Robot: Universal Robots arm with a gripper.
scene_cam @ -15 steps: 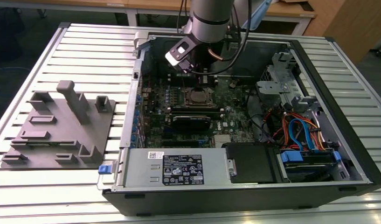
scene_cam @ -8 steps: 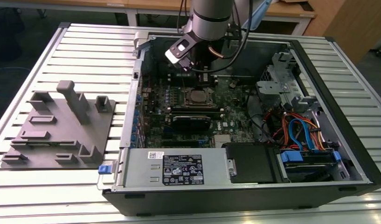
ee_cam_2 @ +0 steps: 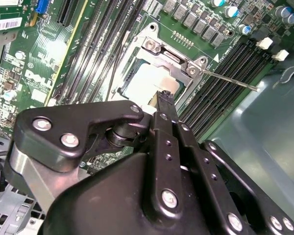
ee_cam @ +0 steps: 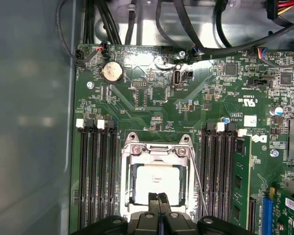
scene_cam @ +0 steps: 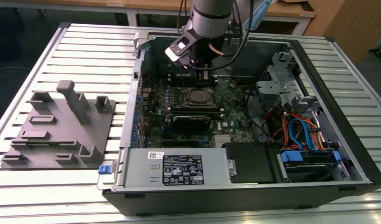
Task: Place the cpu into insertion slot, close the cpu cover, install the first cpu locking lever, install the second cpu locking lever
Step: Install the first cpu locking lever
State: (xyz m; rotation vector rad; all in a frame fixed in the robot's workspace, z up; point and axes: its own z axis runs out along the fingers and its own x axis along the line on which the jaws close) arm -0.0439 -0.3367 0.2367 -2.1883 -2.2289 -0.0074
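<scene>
Table (scene_cam: 84, 46) carries the open case (scene_cam: 240, 196), laid on its side so the board (ee_cam: 152, 105) faces the arm. The tool (ee_cam: 159, 197), fingers pressed together and holding nothing, sits at one edge of the cover (ee_cam: 157, 152), probably as a narrow pusher. The cover lies over the slot (ee_cam: 132, 196), framing the seated cpu (ee_cam: 159, 177). One lever (ee_cam: 198, 178) slants alongside, seemingly unlatched.
</scene>
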